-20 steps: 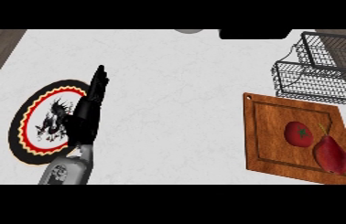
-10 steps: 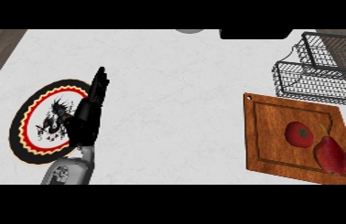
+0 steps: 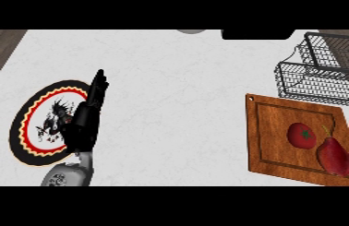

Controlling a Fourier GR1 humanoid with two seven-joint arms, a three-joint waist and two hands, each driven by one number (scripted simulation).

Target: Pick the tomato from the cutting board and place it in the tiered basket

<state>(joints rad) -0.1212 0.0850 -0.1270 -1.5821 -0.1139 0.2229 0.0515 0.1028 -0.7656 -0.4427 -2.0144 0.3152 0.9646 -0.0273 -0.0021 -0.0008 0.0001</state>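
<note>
Black left hand [image 3: 87, 116] rests open, fingers straight, over the plate [image 3: 31, 128]; tomato [image 3: 302, 135] lies untouched.

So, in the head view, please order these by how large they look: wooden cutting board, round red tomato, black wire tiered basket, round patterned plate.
1. Wooden cutting board
2. Round patterned plate, though the left hand covers part of it
3. Black wire tiered basket, cut off by the view's edge, so its rank is unsure
4. Round red tomato

No text, label, brand, number or sign can be read anywhere; the plate [image 3: 37, 128] at the left of the frame carries only a black and red painted motif, no letters.
</note>
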